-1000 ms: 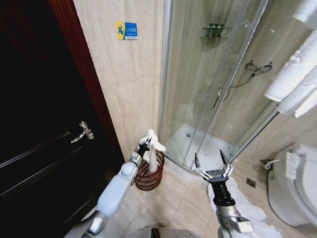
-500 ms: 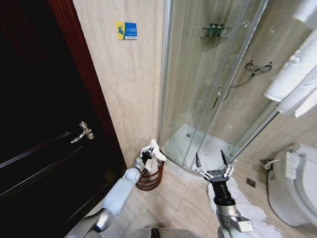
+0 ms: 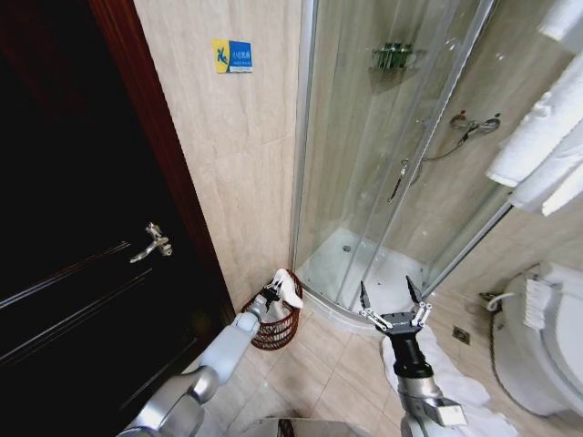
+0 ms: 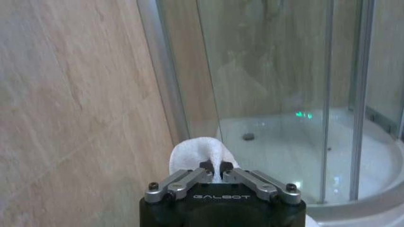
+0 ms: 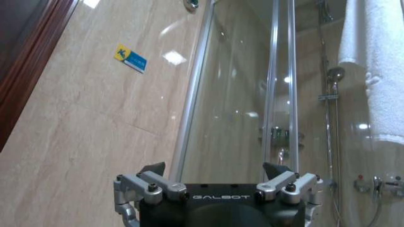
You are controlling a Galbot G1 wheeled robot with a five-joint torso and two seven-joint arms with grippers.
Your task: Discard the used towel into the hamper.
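Here the right gripper [image 3: 389, 295] idles nearest, claw spread wide and holding nothing, above the floor tiles. Farther off, the left gripper [image 3: 271, 293] is clenched on the white towel [image 3: 286, 281], at the mouth of the hamper [image 3: 276, 330] against the wall, apparently so the towel drops inside.
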